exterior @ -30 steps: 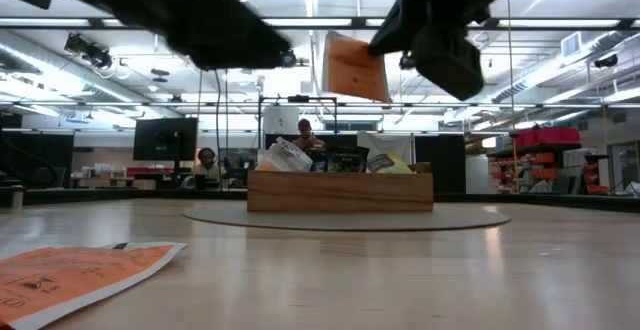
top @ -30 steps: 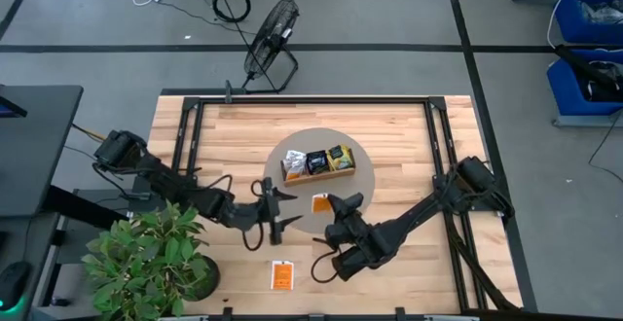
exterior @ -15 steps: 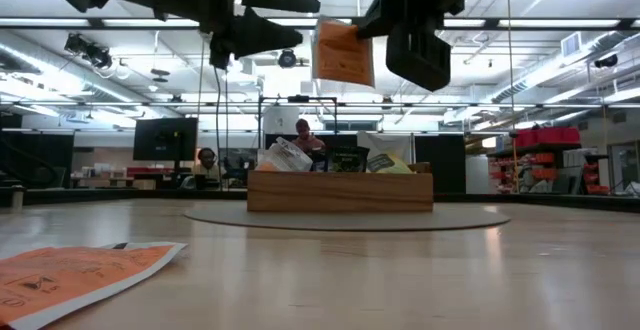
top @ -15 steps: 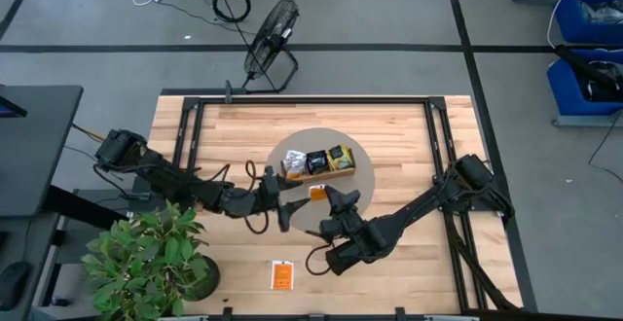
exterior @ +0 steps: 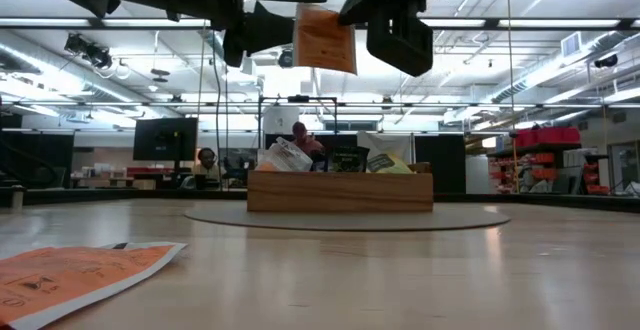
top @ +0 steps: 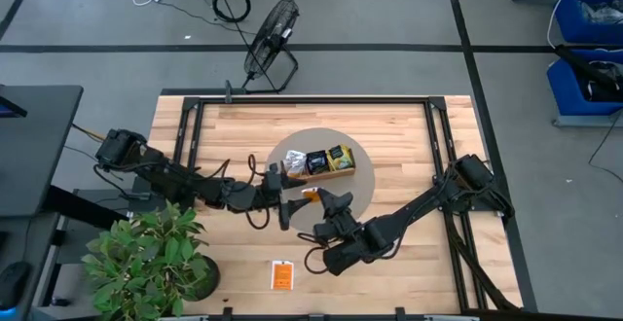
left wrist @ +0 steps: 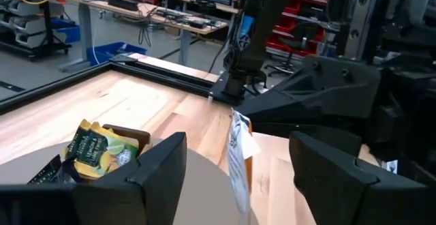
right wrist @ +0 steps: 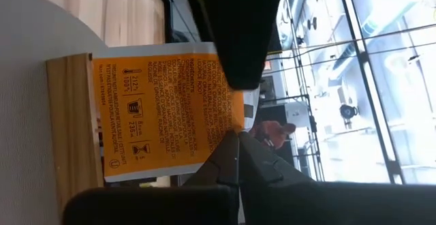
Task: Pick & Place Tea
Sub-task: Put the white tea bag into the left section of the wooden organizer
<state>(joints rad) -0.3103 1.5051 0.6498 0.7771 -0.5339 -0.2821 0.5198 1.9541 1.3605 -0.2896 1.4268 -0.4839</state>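
Observation:
An orange tea packet [top: 310, 194] hangs in the air just near of the wooden tray [top: 317, 163], held by my shut right gripper [top: 320, 199]; in the low view the orange tea packet [exterior: 324, 38] hangs high above the table. My open left gripper [left wrist: 238, 167] comes from the left, one finger on each side of the packet [left wrist: 238, 158], not visibly touching it. The tray rests on a round grey mat [top: 362, 181] and holds a silvery, a dark and a yellow-green packet. A second orange packet [top: 281, 275] lies flat near the table's near edge. My right gripper pinches the orange packet between its two shut fingers at one side edge [right wrist: 227, 138]. It reaches in roughly level from the table's right and near side. The packet is lifted clear of the table and hangs upright beside the fingers.
A potted plant [top: 151, 258] stands at the near left corner beside my left arm. A black frame runs around the table [top: 311, 99]. A fan [top: 271, 31] and cables lie on the floor beyond the far edge. People sit in the room behind [exterior: 303, 135].
My right gripper has carried the orange packet toward the table's left and far side, closer to the tray, and a little higher. My left gripper has moved right toward the packet and turned, and its open fingers now stand on either side of it.

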